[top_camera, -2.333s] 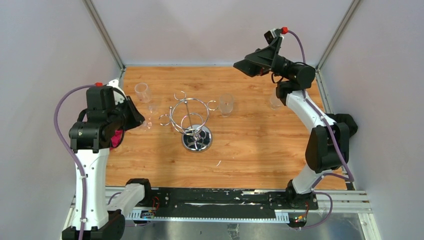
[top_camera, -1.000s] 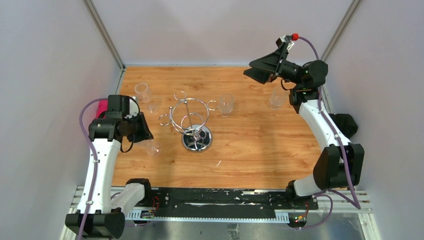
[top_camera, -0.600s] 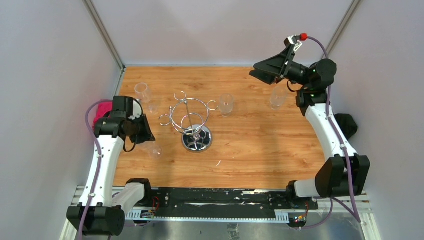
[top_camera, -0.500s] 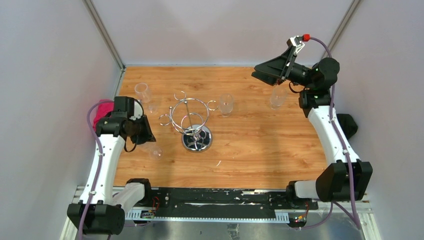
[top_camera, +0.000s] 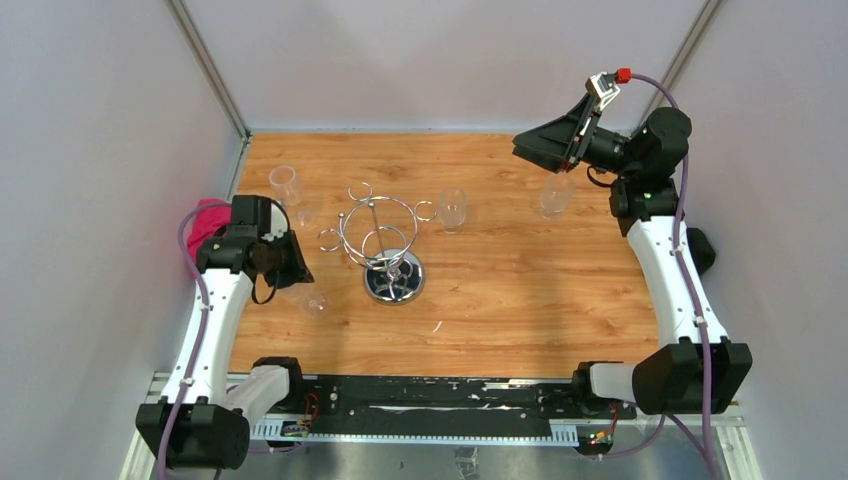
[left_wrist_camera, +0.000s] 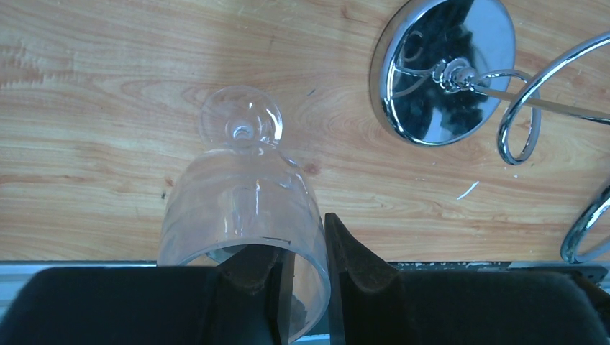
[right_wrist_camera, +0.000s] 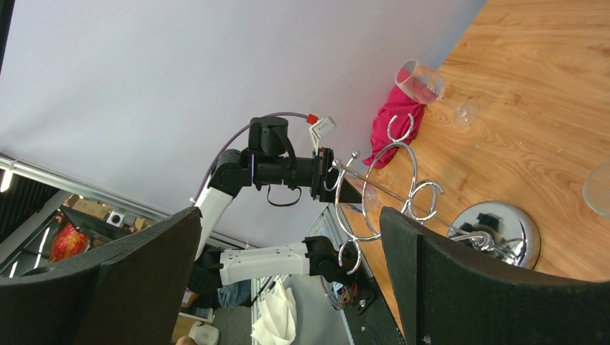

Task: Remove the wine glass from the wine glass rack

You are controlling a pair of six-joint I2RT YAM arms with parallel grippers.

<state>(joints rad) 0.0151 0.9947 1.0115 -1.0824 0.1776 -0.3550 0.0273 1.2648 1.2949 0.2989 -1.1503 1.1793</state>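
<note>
The chrome wine glass rack (top_camera: 385, 240) stands mid-table on its round mirrored base (top_camera: 394, 282); its hooks show no glass. It also shows in the left wrist view (left_wrist_camera: 442, 72) and the right wrist view (right_wrist_camera: 388, 194). My left gripper (top_camera: 285, 265) is shut on the rim of a clear wine glass (top_camera: 312, 300), to the left of the rack and apart from it. In the left wrist view one finger is inside the bowl and one outside (left_wrist_camera: 306, 248), with the glass (left_wrist_camera: 241, 201) foot-down over the wood. My right gripper (top_camera: 540, 150) is open and empty, raised at the back right (right_wrist_camera: 291, 280).
Other clear glasses are on the table: one at the back left (top_camera: 287, 185), one right of the rack (top_camera: 453, 208), one under my right gripper (top_camera: 553, 195). A pink cloth (top_camera: 205, 218) lies at the left edge. Grey walls close in three sides.
My left gripper has carried the wine glass lower. My right arm has moved to the right.
</note>
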